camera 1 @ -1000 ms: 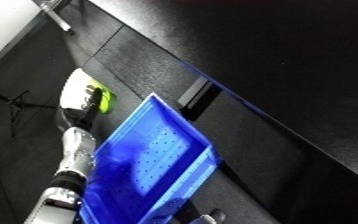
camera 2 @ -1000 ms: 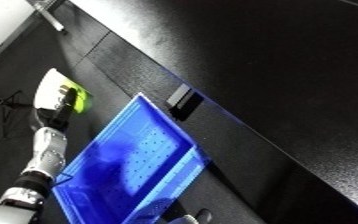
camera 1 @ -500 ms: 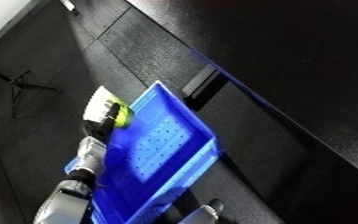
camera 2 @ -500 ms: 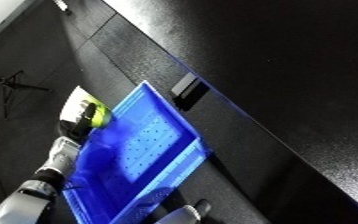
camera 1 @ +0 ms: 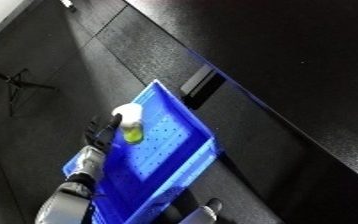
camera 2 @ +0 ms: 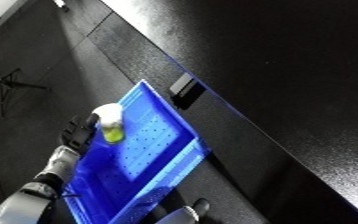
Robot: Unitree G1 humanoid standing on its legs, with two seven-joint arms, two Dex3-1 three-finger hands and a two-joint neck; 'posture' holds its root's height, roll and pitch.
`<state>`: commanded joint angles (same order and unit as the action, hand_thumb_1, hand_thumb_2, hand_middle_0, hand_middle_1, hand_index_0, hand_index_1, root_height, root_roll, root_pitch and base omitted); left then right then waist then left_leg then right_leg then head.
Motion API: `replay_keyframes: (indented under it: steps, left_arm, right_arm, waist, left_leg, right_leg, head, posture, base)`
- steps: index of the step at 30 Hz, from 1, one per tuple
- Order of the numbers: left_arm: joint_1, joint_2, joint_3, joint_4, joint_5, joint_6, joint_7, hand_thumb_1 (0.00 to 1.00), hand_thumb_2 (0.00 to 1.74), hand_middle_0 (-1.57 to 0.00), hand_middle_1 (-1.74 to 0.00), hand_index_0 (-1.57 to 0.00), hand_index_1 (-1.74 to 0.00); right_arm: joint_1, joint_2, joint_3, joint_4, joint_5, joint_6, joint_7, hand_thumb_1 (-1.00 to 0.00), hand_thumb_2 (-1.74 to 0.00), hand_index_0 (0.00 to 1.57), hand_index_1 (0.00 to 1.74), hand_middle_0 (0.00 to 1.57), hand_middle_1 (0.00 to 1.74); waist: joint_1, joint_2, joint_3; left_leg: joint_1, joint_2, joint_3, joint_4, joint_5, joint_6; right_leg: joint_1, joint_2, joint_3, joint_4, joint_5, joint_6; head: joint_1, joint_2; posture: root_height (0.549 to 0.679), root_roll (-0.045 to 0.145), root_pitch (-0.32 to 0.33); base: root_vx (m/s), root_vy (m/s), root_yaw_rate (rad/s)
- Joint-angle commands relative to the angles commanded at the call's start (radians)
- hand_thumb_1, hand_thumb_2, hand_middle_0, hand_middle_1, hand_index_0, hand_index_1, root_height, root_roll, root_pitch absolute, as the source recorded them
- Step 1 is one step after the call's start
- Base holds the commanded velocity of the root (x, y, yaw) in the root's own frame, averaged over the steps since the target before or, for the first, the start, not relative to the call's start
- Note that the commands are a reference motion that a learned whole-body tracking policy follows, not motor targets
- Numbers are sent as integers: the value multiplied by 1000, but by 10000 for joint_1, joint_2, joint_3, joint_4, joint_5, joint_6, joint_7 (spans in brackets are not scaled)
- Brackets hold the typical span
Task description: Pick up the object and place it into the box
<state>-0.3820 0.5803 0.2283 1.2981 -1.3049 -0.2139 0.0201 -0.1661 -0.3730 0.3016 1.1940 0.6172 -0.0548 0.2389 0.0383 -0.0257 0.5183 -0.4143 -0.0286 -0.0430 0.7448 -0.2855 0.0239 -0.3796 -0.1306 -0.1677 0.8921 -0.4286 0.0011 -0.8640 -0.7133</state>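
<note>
A robot's left hand (camera 1: 99,135) reaches up from the lower left of the frame, its black fingers open beside a white and yellow-green object (camera 1: 129,125), which it has released into a blue bin (camera 1: 180,150). The object sits left of centre, its white end uppermost and its green part lower, seen against the bin's perforated floor; whether it touches the bin cannot be told. The silver and white forearm (camera 1: 73,190) runs down to the bottom left corner, along the bin's outer wall. The bin lies tilted across the lower middle of the frame, against a wide black table (camera 1: 282,65) that fills the upper right. A small dark block (camera 2: 184,90) sits just beyond the bin's upper corner. At the bottom edge, part of the right hand (camera 1: 202,212) shows; its fingers cannot be made out.
</note>
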Motion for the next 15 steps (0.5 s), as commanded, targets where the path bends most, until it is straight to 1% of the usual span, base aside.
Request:
replay_keyframes:
  steps: [7,10,12,15]
  left_arm:
    - [-113,89,-12,120,-75,53,-116,0,0,0,0,0,0]
    - [-158,111,-40,141,-52,114,-211,0,0,0,0,0,0]
    - [-175,105,-65,130,-48,195,-510,0,0,0,0,0,0]
    - [-167,58,-177,61,173,291,-1291,0,0,0,0,0,0]
  right_arm:
    - [-30,-3,65,-48,27,20,-31,0,0,0,0,0,0]
    - [-54,16,89,-62,67,14,-47,0,0,0,0,0,0]
    - [-76,31,97,-69,96,10,-58,0,0,0,0,0,0]
    - [-90,39,85,-90,124,-4,-76,0,0,0,0,0,0]
  waist:
    - [-3,22,-13]
    - [-3,28,-17]
    - [-3,26,-20]
    - [-14,26,-23]
  left_leg:
    - [-28,-11,6,-62,32,-14]
    - [-43,-16,9,-68,32,-8]
    - [-46,-18,15,-72,24,-4]
    - [-38,-16,40,-62,-6,-1]
  right_leg:
    - [-46,-7,-10,-66,49,13]
    - [-82,-9,-14,-76,75,22]
    - [-104,-4,-15,-87,95,30]
    - [-123,3,-5,-119,147,61]
  head:
    - [113,96]
    - [340,161]
    - [514,222]
    - [1075,300]
  posture:
    - [621,41,-61]
    - [621,40,-59]
    - [622,39,-58]
    - [622,36,-56]
  base:
    - [-20,2,4]
    - [-23,-4,7]
    - [-23,-10,-3]
    - [-23,-12,-32]
